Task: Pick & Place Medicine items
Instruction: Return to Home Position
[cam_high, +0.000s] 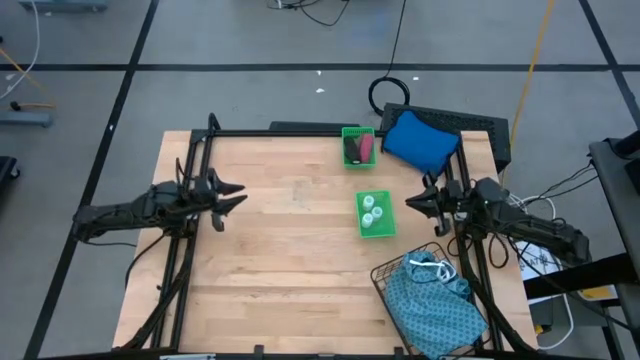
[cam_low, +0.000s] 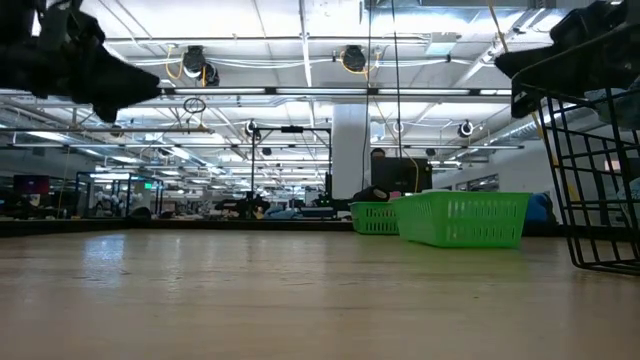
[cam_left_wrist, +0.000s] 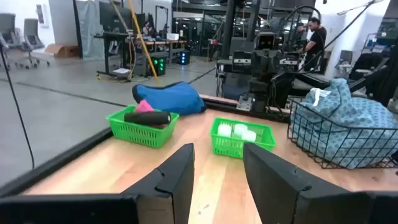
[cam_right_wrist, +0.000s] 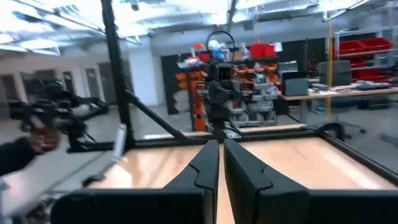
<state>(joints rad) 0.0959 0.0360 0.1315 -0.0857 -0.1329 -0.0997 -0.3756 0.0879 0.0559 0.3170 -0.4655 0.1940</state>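
A magenta-pink cylinder (cam_left_wrist: 144, 106) and a black cylinder (cam_left_wrist: 148, 117) lie in a green tray (cam_high: 358, 147) at the table's far edge. Several white round-topped vials (cam_high: 374, 212) stand in a second green tray (cam_high: 375, 228) nearer the middle. My left gripper (cam_high: 240, 195) hovers open over the table's left part, pointing level toward the trays, nothing between its fingers (cam_left_wrist: 180, 168). My right gripper (cam_high: 410, 200) hovers shut just right of the vial tray, its fingers (cam_right_wrist: 211, 162) closed together on nothing. Both are clear of the table.
A black wire basket (cam_high: 400, 285) holding a teal patterned cloth (cam_high: 435, 300) stands at the near right corner. A blue pouch (cam_high: 420, 140) lies at the far right beside the cylinder tray. Bare wood spreads across the middle and near left. People stand in the room beyond.
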